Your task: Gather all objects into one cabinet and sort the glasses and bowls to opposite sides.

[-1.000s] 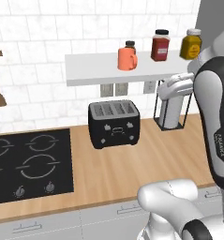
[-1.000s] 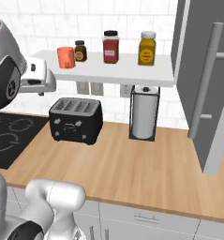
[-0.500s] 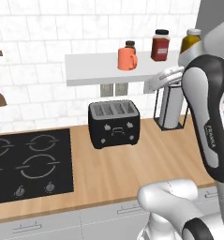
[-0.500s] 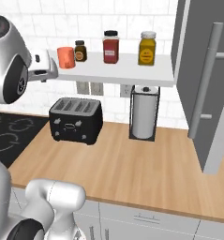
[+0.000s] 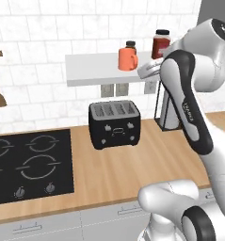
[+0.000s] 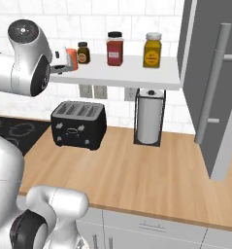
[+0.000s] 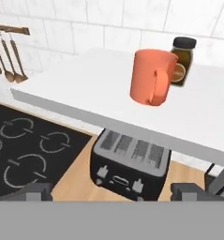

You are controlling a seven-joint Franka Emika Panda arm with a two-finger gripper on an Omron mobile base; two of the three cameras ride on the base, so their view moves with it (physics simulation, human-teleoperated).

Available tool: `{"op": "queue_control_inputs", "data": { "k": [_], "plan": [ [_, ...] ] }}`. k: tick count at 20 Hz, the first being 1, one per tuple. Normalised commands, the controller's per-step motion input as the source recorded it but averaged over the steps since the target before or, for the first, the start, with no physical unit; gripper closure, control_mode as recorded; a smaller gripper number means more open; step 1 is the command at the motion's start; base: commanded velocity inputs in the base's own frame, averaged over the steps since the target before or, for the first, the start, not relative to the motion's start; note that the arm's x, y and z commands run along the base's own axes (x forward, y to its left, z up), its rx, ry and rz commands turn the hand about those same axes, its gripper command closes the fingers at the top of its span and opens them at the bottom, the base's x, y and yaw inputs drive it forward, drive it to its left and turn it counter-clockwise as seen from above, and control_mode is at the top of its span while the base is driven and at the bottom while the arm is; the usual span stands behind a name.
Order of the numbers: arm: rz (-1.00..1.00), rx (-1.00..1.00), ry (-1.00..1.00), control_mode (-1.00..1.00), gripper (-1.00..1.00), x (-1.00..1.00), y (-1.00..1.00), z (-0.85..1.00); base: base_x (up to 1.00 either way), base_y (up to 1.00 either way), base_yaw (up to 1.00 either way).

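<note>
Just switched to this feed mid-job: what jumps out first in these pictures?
The salmon-orange mug stands out, upright on the white shelf with a small dark jar just behind it. The open gripper faces it from a little way off. Below the shelf a black toaster sits on the wooden counter, beside the black hob.

Salmon-orange mug [image 7: 153, 77] with a handle, standing upright on the white shelf board [image 7: 85, 89], handle turned toward the hand camera. Plain matte body, open mouth up, slightly tapered toward the base. Set toward the front of the board, just in front of and beside a small dark brown jar with a black lid [image 7: 182, 61]. Seen from the left base view near the middle of the shelf; partly hidden behind the arm in the right base view.
</note>
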Motion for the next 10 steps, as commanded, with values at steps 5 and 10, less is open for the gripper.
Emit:
{"op": "queue_control_inputs", "data": {
  "k": [5, 10],
  "plan": [
    [0.00, 0.02, 0.00, -1.00, -1.00, 1.00, 0.01, 0.00, 0.00, 0.00, 0.00],
    [0.00, 0.00, 0.03, -1.00, -1.00, 0.80, 0.00, 0.00, 0.00, 0.00, 0.00]
  ]
}}
